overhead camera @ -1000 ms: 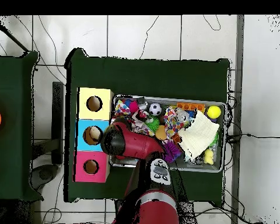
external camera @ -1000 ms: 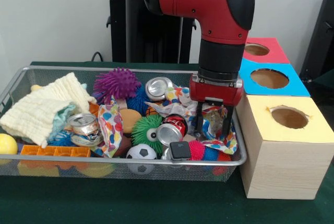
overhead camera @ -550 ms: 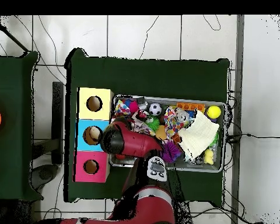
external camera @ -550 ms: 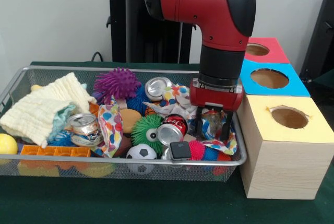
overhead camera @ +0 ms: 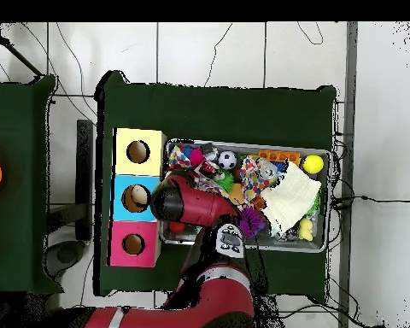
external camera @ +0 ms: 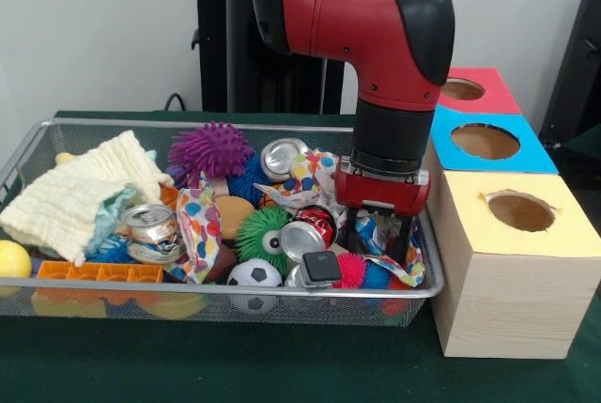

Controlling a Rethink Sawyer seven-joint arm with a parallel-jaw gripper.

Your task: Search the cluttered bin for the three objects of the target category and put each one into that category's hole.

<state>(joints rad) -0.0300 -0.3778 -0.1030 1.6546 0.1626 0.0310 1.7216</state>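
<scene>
My gripper (external camera: 379, 241) is low in the right end of the wire mesh bin (external camera: 141, 124). Its fingers (external camera: 356, 234) stand apart, open, on either side of a crumpled bit of clear and blue plastic. Just left of it lie a crushed red can (external camera: 308, 231) and a small black block (external camera: 324, 268). Two more crushed cans show, one at the back (external camera: 284, 157) and one at the left (external camera: 150, 225). Beside the bin stand the yellow box (external camera: 519, 211), blue box (external camera: 485, 142) and red box (external camera: 462, 89), each with a round hole. From overhead the arm (overhead camera: 181, 205) hides the gripper.
The bin also holds a purple spiky ball (external camera: 210, 151), a green spiky ball (external camera: 262, 232), a soccer ball (external camera: 254, 276), a yellow ball (external camera: 12, 258), an orange tray (external camera: 98, 272) and a cream cloth (external camera: 83, 193). The bin's right wall (external camera: 431, 257) almost touches the yellow box.
The gripper has sunk lower into the bin's right end and shifted slightly left, with its fingers still apart. The objects near the gripper have shifted slightly.
</scene>
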